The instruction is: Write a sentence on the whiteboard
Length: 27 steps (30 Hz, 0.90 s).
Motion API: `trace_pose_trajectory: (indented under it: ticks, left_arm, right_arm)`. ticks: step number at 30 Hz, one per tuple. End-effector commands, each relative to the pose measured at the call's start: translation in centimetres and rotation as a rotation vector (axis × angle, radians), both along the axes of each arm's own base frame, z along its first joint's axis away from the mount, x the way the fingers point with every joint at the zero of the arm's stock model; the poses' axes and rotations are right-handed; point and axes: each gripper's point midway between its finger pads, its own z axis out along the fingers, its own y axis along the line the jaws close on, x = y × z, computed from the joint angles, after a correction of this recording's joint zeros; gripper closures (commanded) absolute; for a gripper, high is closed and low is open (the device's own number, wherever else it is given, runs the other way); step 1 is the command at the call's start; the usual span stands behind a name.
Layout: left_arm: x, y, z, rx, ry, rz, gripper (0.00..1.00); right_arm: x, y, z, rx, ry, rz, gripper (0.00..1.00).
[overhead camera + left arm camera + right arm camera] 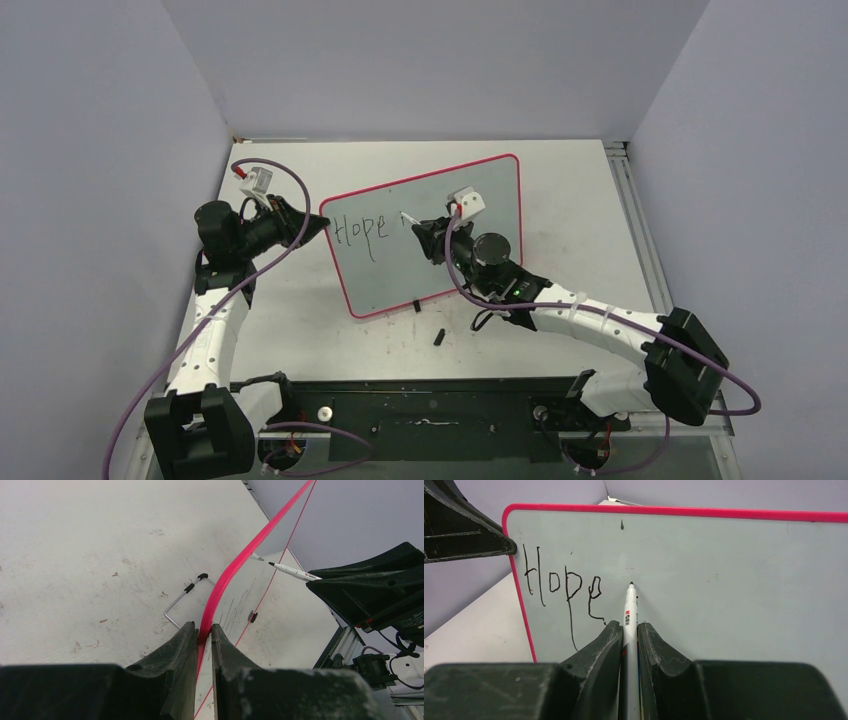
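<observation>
The whiteboard (pixel 390 278), pale with a red-pink rim, stands tilted on the table. My left gripper (pixel 322 224) is shut on the board's left rim (pixel 220 587), which sits pinched between the fingers (pixel 204 628). Of the sentence, only the black word "Hope" (pixel 561 587) and a short stroke just right of it show, near the board's left side (pixel 362 230). My right gripper (pixel 627 625) is shut on a white marker pen (pixel 630 607). The pen points at the board just right of "Hope". In the left wrist view the pen (pixel 292 571) and its reflection stay slightly apart, so the tip hovers just off the surface.
A small black pen cap (pixel 439 336) lies on the table in front of the board. The board's wire stand (pixel 182 597) props it from behind, and a black foot (pixel 414 304) shows at its lower rim. A metal rail (pixel 640 230) runs along the table's right edge.
</observation>
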Motion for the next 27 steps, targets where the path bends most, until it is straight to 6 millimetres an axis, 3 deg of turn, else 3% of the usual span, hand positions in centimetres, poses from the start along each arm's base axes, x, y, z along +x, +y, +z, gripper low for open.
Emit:
trace_pose_trajectory:
  ticks: [1, 9, 17, 27]
  left_arm:
    - [-0.1, -0.3, 1.7, 0.007, -0.049, -0.016, 0.88]
    - [-0.1, -0.3, 1.6, 0.006, -0.046, -0.017, 0.88]
    - [-0.1, -0.2, 1.6, 0.007, -0.047, -0.015, 0.88]
    - [-0.1, -0.2, 1.6, 0.007, -0.046, -0.014, 0.88]
  right_arm:
    - [0.7, 0.4, 3.2, 0.068, -0.065, -0.012, 0.95]
    - [0.9, 0.2, 2.8, 0.068, -0.055, -0.022, 0.95]
    - [-1.1, -0.5, 5.4, 0.105, -0.112, 0.019, 0.95]
    - [-0.2, -1.7, 3.2, 0.057, -0.068, -0.044, 0.95]
